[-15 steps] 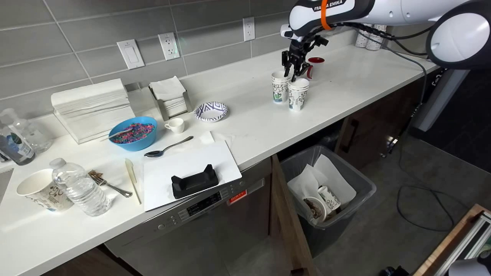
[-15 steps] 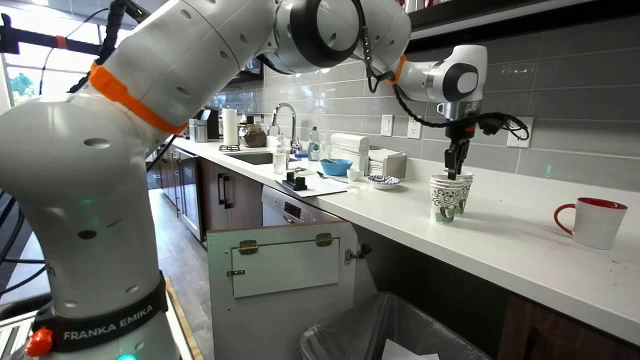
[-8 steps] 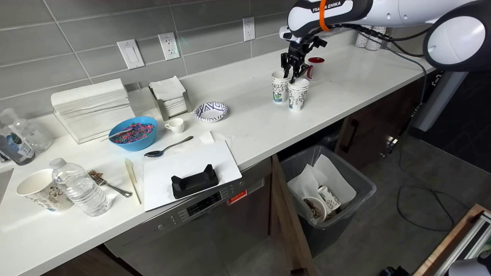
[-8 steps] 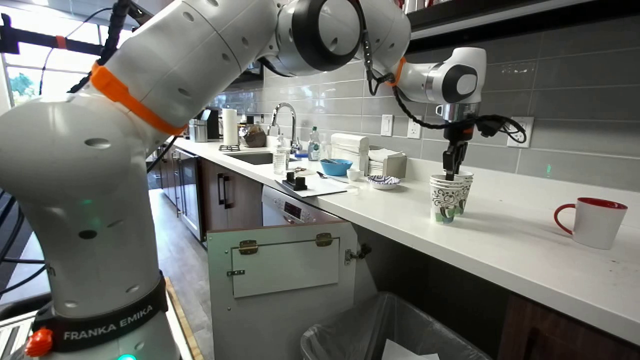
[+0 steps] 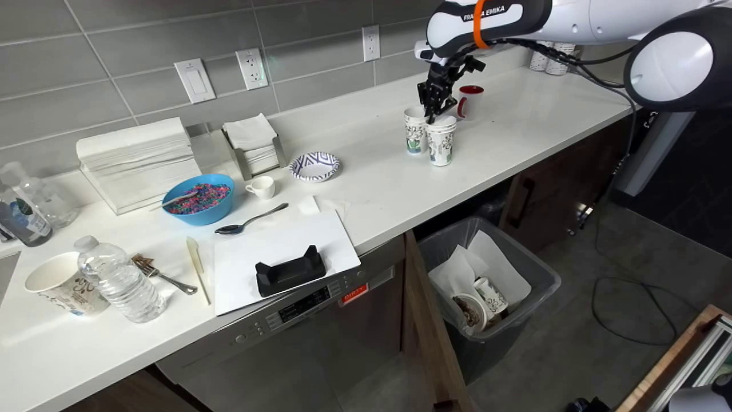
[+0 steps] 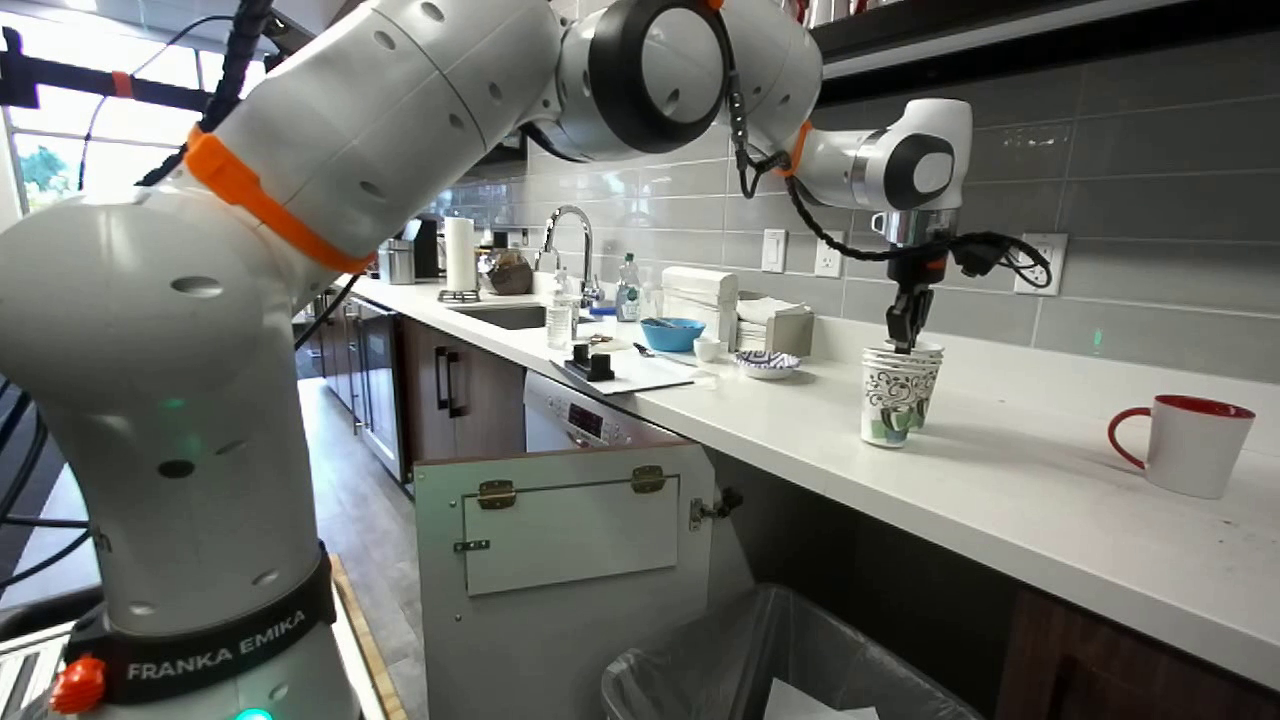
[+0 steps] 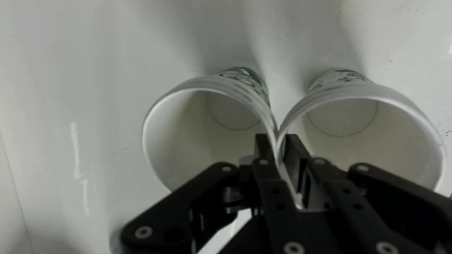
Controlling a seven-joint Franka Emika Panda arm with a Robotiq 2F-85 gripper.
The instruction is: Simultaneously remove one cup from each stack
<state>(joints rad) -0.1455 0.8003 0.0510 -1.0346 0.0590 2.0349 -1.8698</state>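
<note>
On the white counter (image 5: 372, 166), we see a stack of white cups (image 5: 441, 147) just beside a second stack (image 5: 415, 139). They have dark curly print on their sides, and their rims touch. Looking down in the wrist view, we see the claw (image 7: 277, 146) pinching the spot where the rims meet. It has one black finger (image 7: 262, 144) inside each stack, with both cup walls squeezed between. Each stack shows more than one rim, one inside another. We cannot tell if the claw has only the top cups or more. In both exterior views, the arm (image 6: 683, 70) reaches down from above, and the stacks stand on the counter. Near them we see a mug (image 6: 1195, 450) with a red inside and a red handle. Farther along, we find a patterned bowl (image 5: 314, 171) with blue lines, and then a blue bowl (image 5: 209, 217) of pink and blue bits. Lower down, we see a gray bin (image 5: 492, 349) with paper in it.
</note>
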